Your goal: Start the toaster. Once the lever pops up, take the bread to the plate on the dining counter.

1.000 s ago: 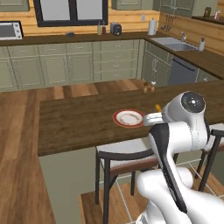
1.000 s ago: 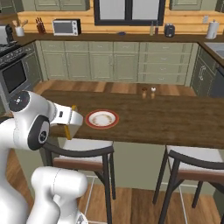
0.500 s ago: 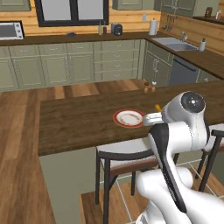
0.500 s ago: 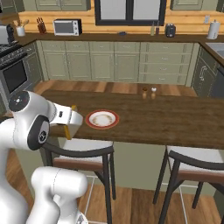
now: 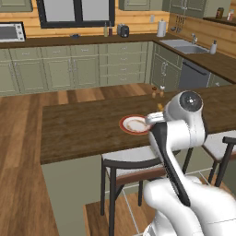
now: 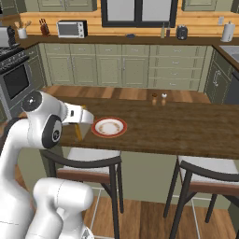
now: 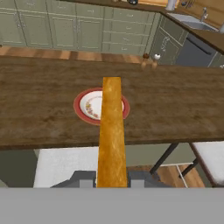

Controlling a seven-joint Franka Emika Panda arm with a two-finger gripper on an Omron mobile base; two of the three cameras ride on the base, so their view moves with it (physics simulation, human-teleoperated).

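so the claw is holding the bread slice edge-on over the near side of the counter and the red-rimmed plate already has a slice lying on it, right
Not quite. The plate has no slice on it; the hand view shows just its patterned white middle. The rest holds: the claw grips the bread edge-on above the near edge of the counter.

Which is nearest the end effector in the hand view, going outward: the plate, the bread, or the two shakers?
1. The bread, held edge-on in the end effector.
2. The plate, on the dining counter behind the bread.
3. The two shakers, at the counter's far edge, to the right.
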